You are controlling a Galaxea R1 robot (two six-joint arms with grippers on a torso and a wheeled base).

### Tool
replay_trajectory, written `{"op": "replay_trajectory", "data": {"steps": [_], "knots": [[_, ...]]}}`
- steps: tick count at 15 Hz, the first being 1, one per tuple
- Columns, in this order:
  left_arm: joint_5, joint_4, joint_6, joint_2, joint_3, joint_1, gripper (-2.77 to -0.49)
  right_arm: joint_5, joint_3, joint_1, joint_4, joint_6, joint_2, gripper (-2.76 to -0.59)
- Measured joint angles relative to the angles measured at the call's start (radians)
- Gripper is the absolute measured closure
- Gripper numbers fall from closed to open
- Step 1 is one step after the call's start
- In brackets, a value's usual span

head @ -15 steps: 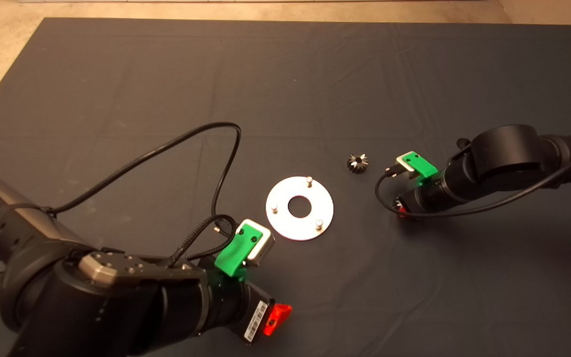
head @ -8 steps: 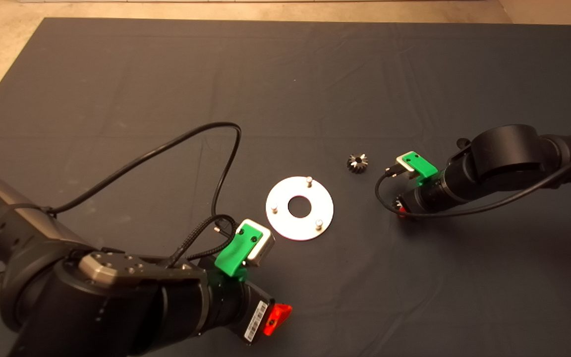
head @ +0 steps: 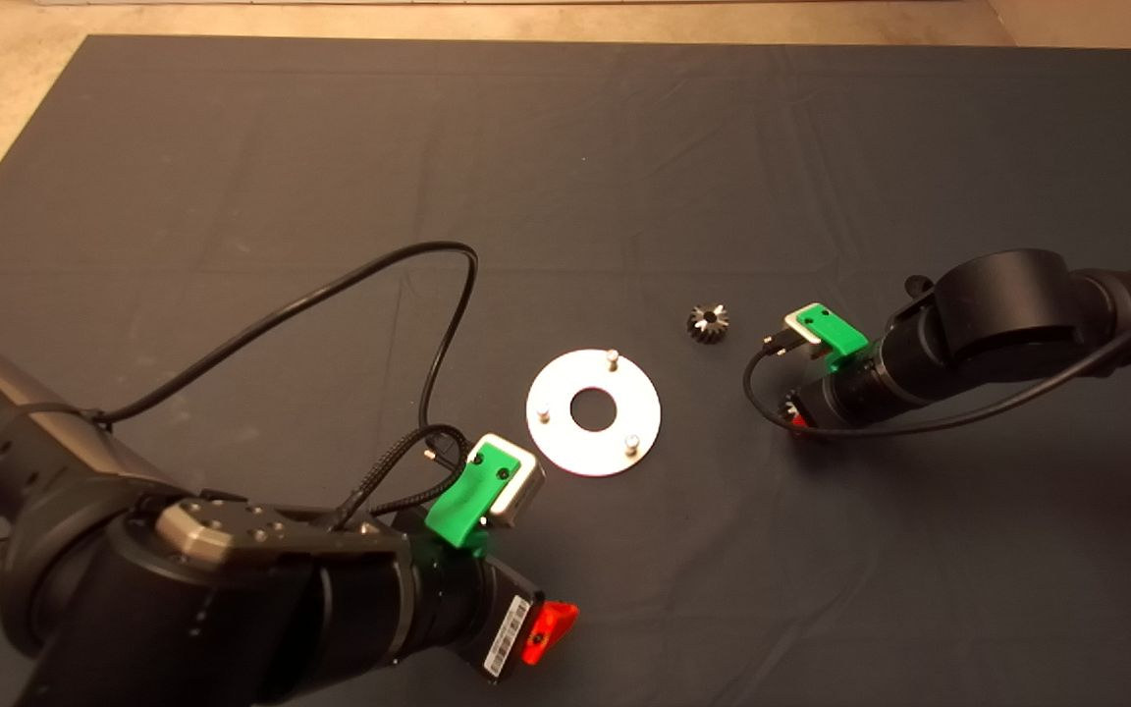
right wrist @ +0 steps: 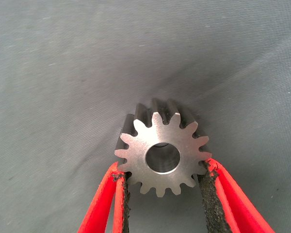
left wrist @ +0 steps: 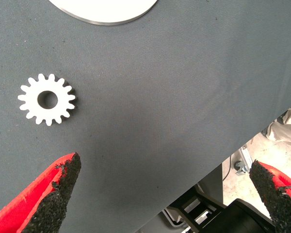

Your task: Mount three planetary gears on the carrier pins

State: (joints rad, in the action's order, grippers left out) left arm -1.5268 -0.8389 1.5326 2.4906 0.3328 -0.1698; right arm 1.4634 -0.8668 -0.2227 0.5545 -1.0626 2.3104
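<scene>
Right tool (right wrist: 162, 194) around gear (right wrist: 161, 151)

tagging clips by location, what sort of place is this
Likely a robotics lab or test bench: a dark mat on a table over bare floor, a silver carrier disc with pins, loose gears, and two cabled arms, the right pincer gripping a gear.

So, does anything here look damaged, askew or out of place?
Nothing stands out. The disc lies flat, all three pins bare. One gear lies loose, another is near the open left gripper, and the right gripper holds a third.
</scene>
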Motion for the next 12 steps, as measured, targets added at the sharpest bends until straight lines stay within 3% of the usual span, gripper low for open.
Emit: {"op": "replay_trajectory", "data": {"steps": [2,3,6,7,8,10,12], "knots": [[0.0,0.0,0.0,0.0,0.0,0.0,-2.51,0.003,0.049,-0.042,-0.001,-0.001,-0.008,-0.81],[0.0,0.0,0.0,0.0,0.0,0.0,-2.51,0.002,0.067,-0.081,-0.004,-0.002,-0.009,-0.81],[0.0,0.0,0.0,0.0,0.0,0.0,-2.51,0.0,0.095,-0.232,-0.009,-0.026,-0.008,-0.8],[0.0,0.0,0.0,0.0,0.0,0.0,-2.51,-0.001,0.116,-0.262,-0.012,-0.033,-0.005,-0.8],[0.0,0.0,0.0,0.0,0.0,0.0,-2.51,0.001,0.152,-0.268,-0.019,-0.041,0.006,-0.8],[0.0,0.0,0.0,0.002,0.0,-0.009,-2.51,0.003,0.226,-0.254,-0.068,-0.082,0.07,-0.8],[0.0,-0.001,0.0,0.003,0.0,-0.014,-2.51,0.003,0.255,-0.254,-0.079,-0.11,0.147,-0.8]]}}
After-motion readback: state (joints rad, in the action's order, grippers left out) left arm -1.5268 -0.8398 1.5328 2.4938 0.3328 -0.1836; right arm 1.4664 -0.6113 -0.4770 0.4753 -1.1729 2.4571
